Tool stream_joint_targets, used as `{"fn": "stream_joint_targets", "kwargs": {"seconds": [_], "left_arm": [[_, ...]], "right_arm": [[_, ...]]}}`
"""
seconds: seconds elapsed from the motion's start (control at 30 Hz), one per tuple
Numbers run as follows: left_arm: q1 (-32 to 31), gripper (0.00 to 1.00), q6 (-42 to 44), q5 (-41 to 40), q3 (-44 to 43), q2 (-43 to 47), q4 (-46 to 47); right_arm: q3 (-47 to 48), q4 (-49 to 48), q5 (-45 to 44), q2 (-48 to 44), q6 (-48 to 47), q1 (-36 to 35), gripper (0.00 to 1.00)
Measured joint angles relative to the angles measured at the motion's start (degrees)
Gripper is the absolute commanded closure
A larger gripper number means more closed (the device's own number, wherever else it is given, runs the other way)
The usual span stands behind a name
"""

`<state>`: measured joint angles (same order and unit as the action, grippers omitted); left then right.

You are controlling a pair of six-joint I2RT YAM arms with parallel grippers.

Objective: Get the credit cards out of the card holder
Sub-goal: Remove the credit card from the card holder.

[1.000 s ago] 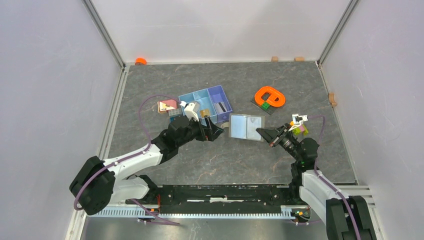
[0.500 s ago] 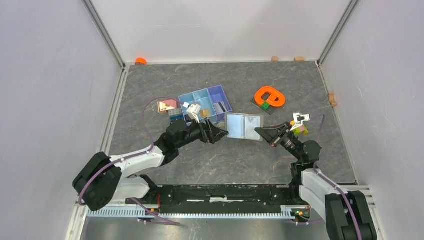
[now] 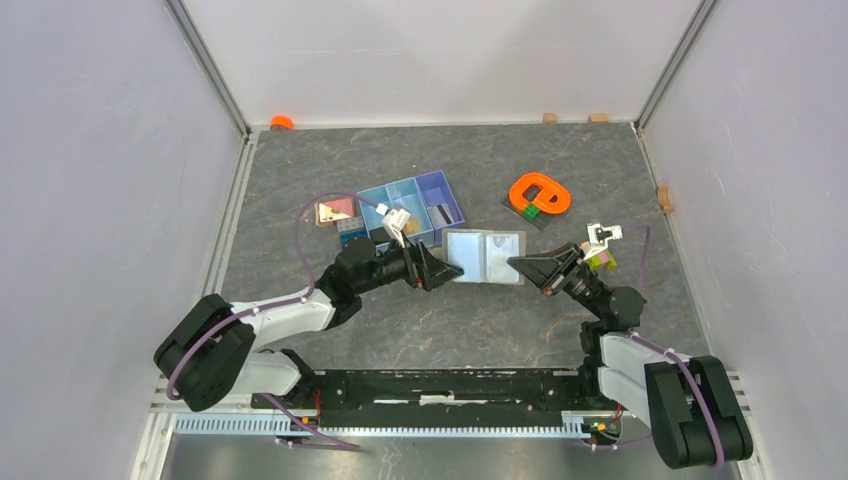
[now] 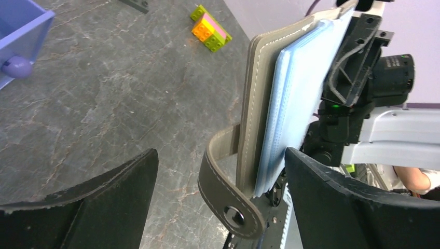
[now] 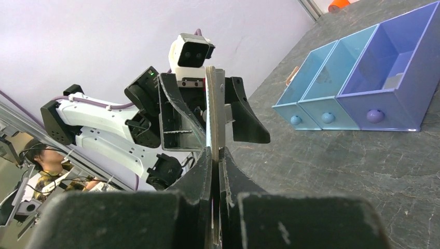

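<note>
The card holder point(image 3: 485, 257), a grey-taupe wallet with a pale blue inside, is held open and edge-up above the table between both arms. My right gripper point(image 3: 520, 264) is shut on its right edge; in the right wrist view point(image 5: 215, 153) the jaws pinch the thin edge of the holder point(image 5: 214, 104). My left gripper point(image 3: 447, 270) is open at the holder's left edge. In the left wrist view it point(image 4: 220, 155) straddles the holder point(image 4: 264, 104) and its hanging snap strap point(image 4: 228, 197) without touching. No credit cards show in the holder.
The blue-and-purple three-compartment tray point(image 3: 412, 205) stands just behind my left gripper, with a small pale dark-striped piece point(image 3: 441, 213) in its purple compartment. An orange ring toy point(image 3: 540, 193) lies back right, lego bricks point(image 3: 603, 260) sit by my right wrist, and pink-tan blocks point(image 3: 335, 212) lie left of the tray.
My left gripper has moved right until its open jaws reach the holder's left edge. My right gripper has carried the holder slightly left toward it.
</note>
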<state>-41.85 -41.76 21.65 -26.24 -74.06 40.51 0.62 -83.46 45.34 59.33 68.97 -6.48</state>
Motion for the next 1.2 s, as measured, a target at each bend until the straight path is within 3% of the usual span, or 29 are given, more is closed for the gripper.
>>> {"fn": "stream_joint_targets", "kwargs": {"seconds": [0.27, 0.83, 0.97, 1.2], "left_arm": [[-0.02, 0.18, -0.24, 3.04, -0.07, 1.70, 3.13], [-0.02, 0.96, -1.38, 4.96, -0.07, 2.01, 4.00], [-0.02, 0.98, -1.31, 4.22, -0.07, 2.23, 2.19], [-0.02, 0.98, -1.25, 3.72, -0.09, 3.17, -0.24]], "right_arm": [[0.00, -0.15, 0.02, 0.22, -0.72, -1.25, 1.00], [0.00, 8.11, -2.12, -1.05, -9.29, -6.01, 0.98], [0.00, 10.51, -2.60, -1.42, -11.06, -6.56, 0.89], [0.33, 15.96, -2.97, -2.82, -14.86, -7.21, 0.62]]}}
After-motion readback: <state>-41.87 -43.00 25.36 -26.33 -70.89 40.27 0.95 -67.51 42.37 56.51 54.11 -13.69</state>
